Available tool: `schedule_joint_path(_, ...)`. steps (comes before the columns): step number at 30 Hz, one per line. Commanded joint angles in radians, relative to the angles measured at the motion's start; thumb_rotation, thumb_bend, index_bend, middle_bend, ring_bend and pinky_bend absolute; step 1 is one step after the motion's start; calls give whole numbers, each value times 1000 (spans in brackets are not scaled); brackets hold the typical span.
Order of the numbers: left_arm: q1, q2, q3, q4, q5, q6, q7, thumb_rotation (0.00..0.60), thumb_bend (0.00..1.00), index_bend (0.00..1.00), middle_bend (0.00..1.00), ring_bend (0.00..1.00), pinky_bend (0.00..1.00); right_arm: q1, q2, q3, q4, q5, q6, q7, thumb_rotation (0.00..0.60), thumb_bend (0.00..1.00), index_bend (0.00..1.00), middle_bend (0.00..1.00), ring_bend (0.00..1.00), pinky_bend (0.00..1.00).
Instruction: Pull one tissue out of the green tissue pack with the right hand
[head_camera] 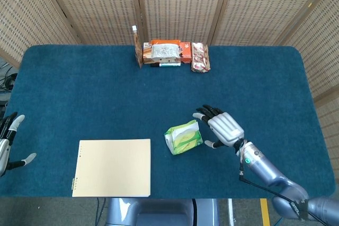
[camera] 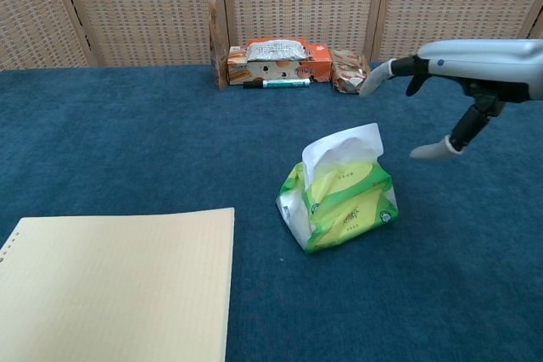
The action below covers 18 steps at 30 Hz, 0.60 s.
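Observation:
The green tissue pack (head_camera: 183,137) (camera: 343,206) lies near the middle of the blue table, with a white tissue (camera: 341,149) sticking up from its top. My right hand (head_camera: 223,127) (camera: 462,65) hovers just right of the pack, fingers spread and empty, a short gap from the tissue. My left hand (head_camera: 6,144) hovers open at the table's left edge in the head view.
A tan notebook (head_camera: 112,167) (camera: 110,286) lies at the front left. Snack boxes and packets (head_camera: 170,51) (camera: 280,57), a pen (camera: 277,84) and a thin upright item (head_camera: 137,48) line the far edge before a wicker screen.

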State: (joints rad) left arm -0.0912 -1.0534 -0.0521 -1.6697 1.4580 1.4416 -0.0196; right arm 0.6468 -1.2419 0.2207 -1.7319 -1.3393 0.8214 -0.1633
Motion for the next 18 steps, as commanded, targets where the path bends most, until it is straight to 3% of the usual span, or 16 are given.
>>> schedule_joint_path(1,-9,6,-5,-11,-10,-14,-2,600,0,0,0,0,0,55,-63,20,36,94,-36,-89,600,417,292,309,273,311)
schedule_joint_path(7,-25,16,-16,-22,-44,-49,-3,600,0,0,0,0,0,95,-116,12,65,179,-43,-166,600,455,389,403,366,360)
schedule_joint_path(11,-26,20,-16,-12,-47,-53,-22,600,0,0,0,0,0,113,-150,4,93,210,-38,-195,600,466,558,531,476,465)
schedule_joint_path(14,-22,22,-15,-1,-47,-50,-37,600,0,0,0,0,0,116,-171,-1,108,208,-19,-200,600,498,647,622,568,570)
schedule_joint_path(18,-21,20,-11,15,-42,-51,-53,600,0,0,0,0,0,102,-189,3,114,158,40,-155,600,543,672,658,608,607)
